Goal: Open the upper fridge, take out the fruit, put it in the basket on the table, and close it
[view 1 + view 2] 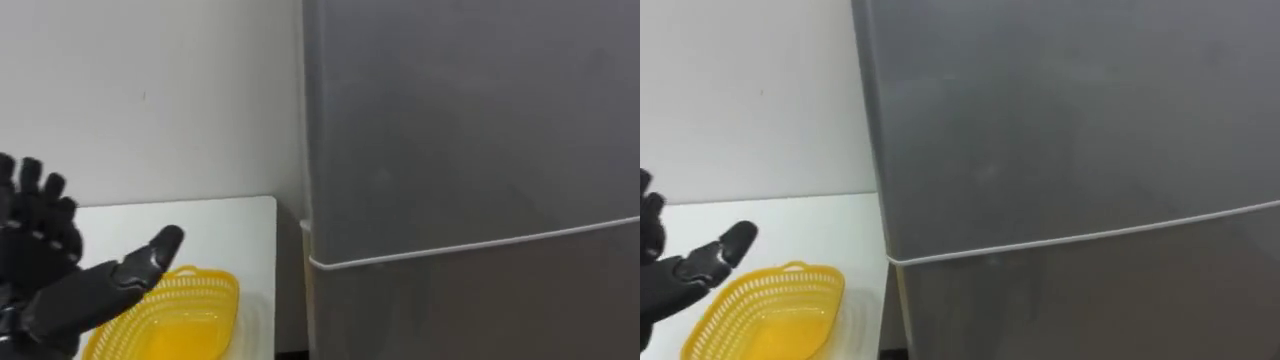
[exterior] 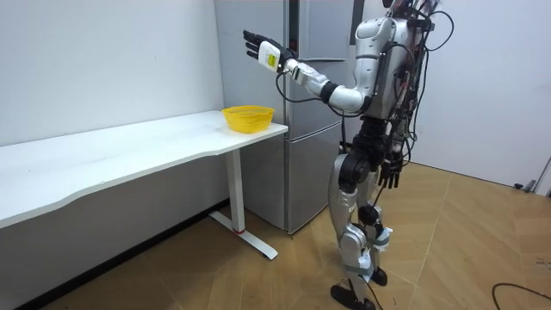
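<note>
Left eye view: left hand (image 1: 45, 270) raised, fingers straight and spread, holding nothing, above basket (image 1: 190, 310) at desk's (image 1: 230, 225) right end; fridge (image 1: 470, 130) just beside that end, doors closed. Right eye view: same scene, less of the hand, more fridge. Room view: standing before fridge, right hand (image 2: 392, 172) hanging at hip.

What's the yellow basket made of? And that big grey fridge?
The yellow basket looks like plastic: glossy, with a moulded lattice of little holes. The fridge door looks like smooth grey metal with a dull sheen, though maybe coated.
</note>
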Tool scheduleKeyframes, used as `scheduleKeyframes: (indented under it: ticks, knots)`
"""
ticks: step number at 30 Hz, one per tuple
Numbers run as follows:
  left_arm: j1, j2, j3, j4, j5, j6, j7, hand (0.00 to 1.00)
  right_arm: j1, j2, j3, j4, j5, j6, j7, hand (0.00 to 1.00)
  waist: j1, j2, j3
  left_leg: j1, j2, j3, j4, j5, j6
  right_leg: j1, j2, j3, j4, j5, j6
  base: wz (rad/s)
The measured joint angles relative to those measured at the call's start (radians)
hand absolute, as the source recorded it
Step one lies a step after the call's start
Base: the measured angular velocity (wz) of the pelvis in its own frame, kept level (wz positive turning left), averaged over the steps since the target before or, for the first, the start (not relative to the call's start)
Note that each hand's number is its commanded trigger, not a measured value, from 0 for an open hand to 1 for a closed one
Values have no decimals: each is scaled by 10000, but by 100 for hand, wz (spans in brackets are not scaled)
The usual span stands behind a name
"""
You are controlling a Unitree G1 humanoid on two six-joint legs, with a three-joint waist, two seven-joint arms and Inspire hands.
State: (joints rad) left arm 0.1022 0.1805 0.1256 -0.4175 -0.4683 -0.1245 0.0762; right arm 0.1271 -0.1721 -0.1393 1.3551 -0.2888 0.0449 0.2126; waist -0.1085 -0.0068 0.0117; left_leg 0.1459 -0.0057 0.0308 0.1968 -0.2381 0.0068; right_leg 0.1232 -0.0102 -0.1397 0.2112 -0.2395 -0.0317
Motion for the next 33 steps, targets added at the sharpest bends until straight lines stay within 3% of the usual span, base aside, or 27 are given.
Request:
scheduleKeyframes:
  ticks: [4,8,12,18,24,33]
  knots:
    - [-296,34,-523,2,-2,343,-899,0,-152,-2,-2,-17,-7,-3,176,0,-95,-35,33,-26,19,-6,-20,0,0,-59,-5,19,92,0,-2,-10]
    - [-616,315,-786,2,-88,542,-1811,0,-411,-3,6,-20,-6,-2,163,0,-273,-30,31,-37,13,-4,-30,0,0,-100,-4,37,93,3,-5,-1]
    - [-711,392,-1106,1,-94,753,-2550,0,-493,-6,100,-17,19,15,95,0,-256,96,-13,-8,17,-5,-73,0,0,-80,6,75,86,8,-7,1]
    - [-712,391,-1115,2,-92,1012,-3511,0,-562,-37,110,-1,18,29,67,0,-272,296,1,-5,38,9,-82,0,1,-112,29,58,99,18,-25,0]
    - [-710,390,-1116,3,-90,1205,-4078,0,-588,-42,392,23,24,131,-90,0,-259,315,-11,0,89,83,-82,1,0,-126,114,81,89,36,-60,0]
    - [-710,390,-1237,3,-87,1220,-4630,0,-595,-46,420,98,29,131,-204,0,-254,309,-7,1,91,120,-82,1,-1,-138,125,107,89,38,-63,0]
